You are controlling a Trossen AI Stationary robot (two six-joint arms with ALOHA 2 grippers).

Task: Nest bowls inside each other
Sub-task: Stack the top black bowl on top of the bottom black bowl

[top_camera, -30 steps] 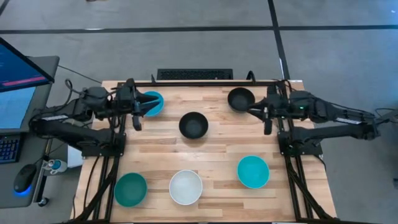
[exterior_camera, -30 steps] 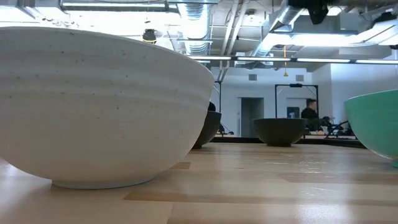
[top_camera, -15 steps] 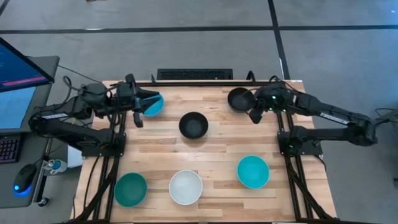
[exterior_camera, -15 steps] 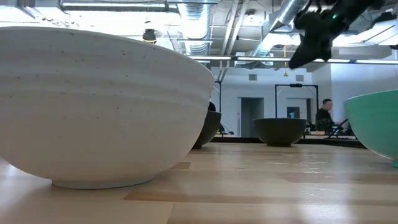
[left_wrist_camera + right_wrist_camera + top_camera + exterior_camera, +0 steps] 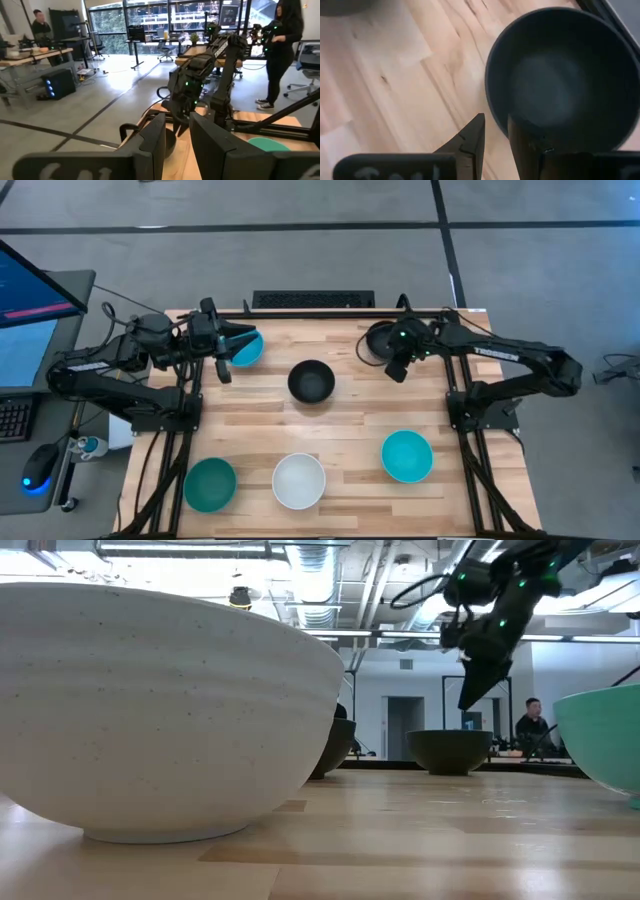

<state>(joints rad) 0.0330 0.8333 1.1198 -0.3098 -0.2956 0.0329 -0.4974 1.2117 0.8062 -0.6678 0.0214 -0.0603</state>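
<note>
Six bowls stand on their bases on the wooden table: a black bowl [image 5: 311, 381] in the middle, a second black bowl [image 5: 383, 337] at the far right, a cyan bowl [image 5: 248, 347] at the far left, another cyan bowl [image 5: 407, 456], a white bowl [image 5: 299, 480] and a teal-green bowl [image 5: 210, 485] along the near edge. My right gripper [image 5: 395, 370] is open and points down over the far-right black bowl's [image 5: 560, 75] near-left rim. In the low view it [image 5: 468, 700] hangs clear above that bowl [image 5: 450, 750]. My left gripper [image 5: 228, 348], open, waits level beside the far cyan bowl.
A keyboard [image 5: 312, 299] lies just past the far edge and a monitor [image 5: 30, 290] stands to the left of the table. People [image 5: 282, 45] are in the room beyond. Bare wood lies between the far row and the near row of bowls.
My right gripper has come down beside the far-right black bowl and tipped to point downward over its rim. The bowls have stayed where they were.
</note>
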